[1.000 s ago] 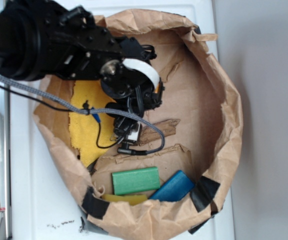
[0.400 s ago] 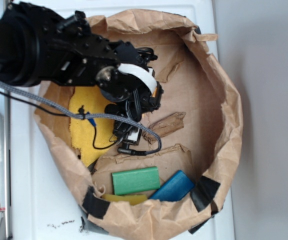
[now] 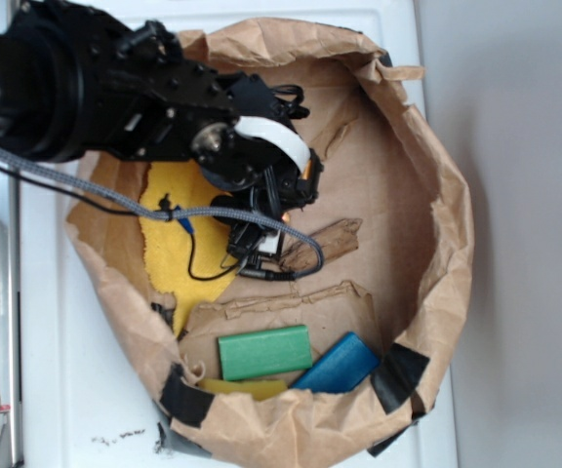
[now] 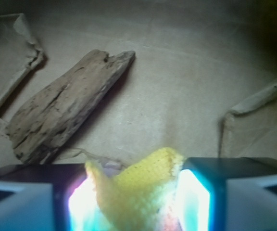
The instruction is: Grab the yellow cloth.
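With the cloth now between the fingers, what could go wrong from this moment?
1. The gripper pinches only a corner of the yellow cloth, so the cloth may slip out when lifted.
2. The piece of wood lies close beside the cloth; the trailing cloth might drag it.
3. The cable hangs near the paper bag and could snag.

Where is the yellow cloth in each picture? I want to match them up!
Exterior: the yellow cloth lies at the left inside the paper bag, partly under the arm.
Wrist: it pokes up at bottom centre, pinched between the gripper fingers.
Shared landmark: the piece of wood, centre of the bag outside, upper left in the wrist view.
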Robot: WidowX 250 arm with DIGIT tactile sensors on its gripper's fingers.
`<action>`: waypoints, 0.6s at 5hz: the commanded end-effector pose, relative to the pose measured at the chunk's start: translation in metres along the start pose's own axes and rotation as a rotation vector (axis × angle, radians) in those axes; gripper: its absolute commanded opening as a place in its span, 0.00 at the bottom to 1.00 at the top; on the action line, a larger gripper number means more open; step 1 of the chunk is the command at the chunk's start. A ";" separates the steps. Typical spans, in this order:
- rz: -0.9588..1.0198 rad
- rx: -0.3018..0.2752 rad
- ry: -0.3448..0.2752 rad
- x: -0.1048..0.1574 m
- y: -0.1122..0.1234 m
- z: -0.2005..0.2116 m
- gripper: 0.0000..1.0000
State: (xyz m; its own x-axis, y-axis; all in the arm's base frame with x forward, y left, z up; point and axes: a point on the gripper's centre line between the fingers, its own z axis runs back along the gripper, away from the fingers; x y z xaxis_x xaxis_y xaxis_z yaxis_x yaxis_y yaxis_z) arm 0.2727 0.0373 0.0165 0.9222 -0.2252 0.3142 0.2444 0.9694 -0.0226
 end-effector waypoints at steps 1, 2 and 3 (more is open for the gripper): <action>-0.007 -0.021 0.002 0.005 -0.002 0.006 0.00; -0.001 -0.023 -0.003 0.006 -0.002 0.009 0.00; 0.026 -0.022 -0.019 0.009 -0.004 0.023 0.00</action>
State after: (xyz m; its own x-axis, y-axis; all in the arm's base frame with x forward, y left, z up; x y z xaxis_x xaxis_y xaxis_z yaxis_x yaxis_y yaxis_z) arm 0.2627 0.0305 0.0255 0.9381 -0.1830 0.2940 0.2137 0.9740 -0.0757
